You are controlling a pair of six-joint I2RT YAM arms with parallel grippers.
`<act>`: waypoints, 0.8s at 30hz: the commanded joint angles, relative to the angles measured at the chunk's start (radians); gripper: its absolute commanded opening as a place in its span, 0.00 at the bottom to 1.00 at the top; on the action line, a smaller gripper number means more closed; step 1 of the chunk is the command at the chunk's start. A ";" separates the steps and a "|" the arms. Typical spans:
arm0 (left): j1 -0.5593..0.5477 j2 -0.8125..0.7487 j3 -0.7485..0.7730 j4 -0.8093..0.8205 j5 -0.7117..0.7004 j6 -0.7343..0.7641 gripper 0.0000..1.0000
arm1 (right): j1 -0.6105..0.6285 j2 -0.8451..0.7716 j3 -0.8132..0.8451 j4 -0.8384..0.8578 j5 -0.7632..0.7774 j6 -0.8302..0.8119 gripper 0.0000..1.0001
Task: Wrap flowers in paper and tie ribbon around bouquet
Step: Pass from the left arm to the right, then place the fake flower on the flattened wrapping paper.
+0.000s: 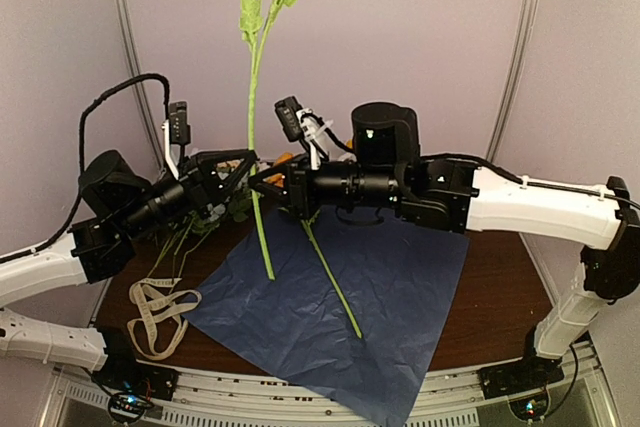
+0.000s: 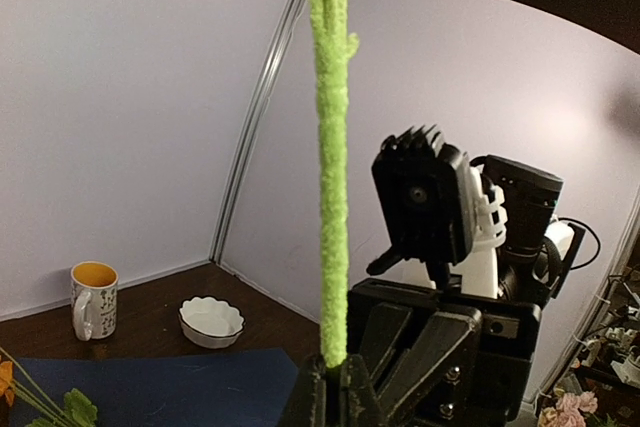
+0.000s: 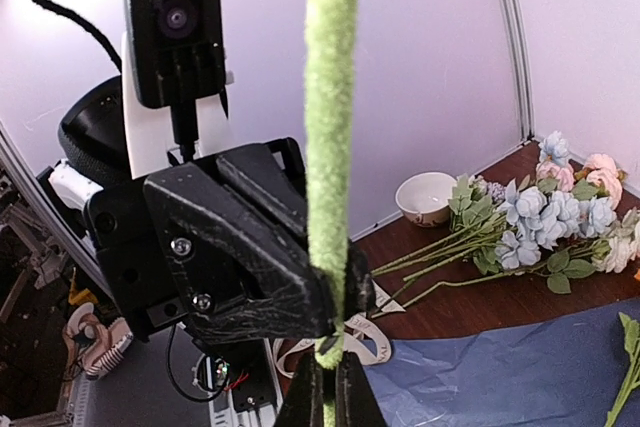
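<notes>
A single flower stem point(image 1: 256, 97) stands upright above the paper, its white bloom at the top edge of the top view. My left gripper point(image 1: 250, 169) and right gripper point(image 1: 264, 185) meet at it, both shut on the fuzzy green stem point(image 2: 333, 197). In the right wrist view the right gripper point(image 3: 328, 372) pinches the stem just below the left gripper point(image 3: 335, 297). The navy paper point(image 1: 400, 277) lies flat with another stem point(image 1: 335, 282) on it. The remaining flowers point(image 3: 540, 217) lie on the table behind the paper. The ribbon point(image 1: 160, 312) loops loosely at the left.
A white scalloped bowl point(image 2: 211, 319) and a mug point(image 2: 93, 299) with an orange inside stand at the back of the brown table point(image 1: 500, 277). Pale walls close in the back and sides.
</notes>
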 commanded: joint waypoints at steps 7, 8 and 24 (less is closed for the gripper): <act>-0.006 0.020 0.035 -0.001 -0.039 -0.045 0.14 | -0.021 -0.104 -0.103 -0.078 0.141 0.036 0.00; -0.005 0.021 0.049 -0.058 -0.069 -0.036 0.45 | -0.025 -0.109 -0.105 -0.116 0.166 0.034 0.00; 0.468 0.151 0.316 -1.065 -0.342 0.025 0.82 | -0.195 0.087 -0.059 -0.800 0.293 0.075 0.00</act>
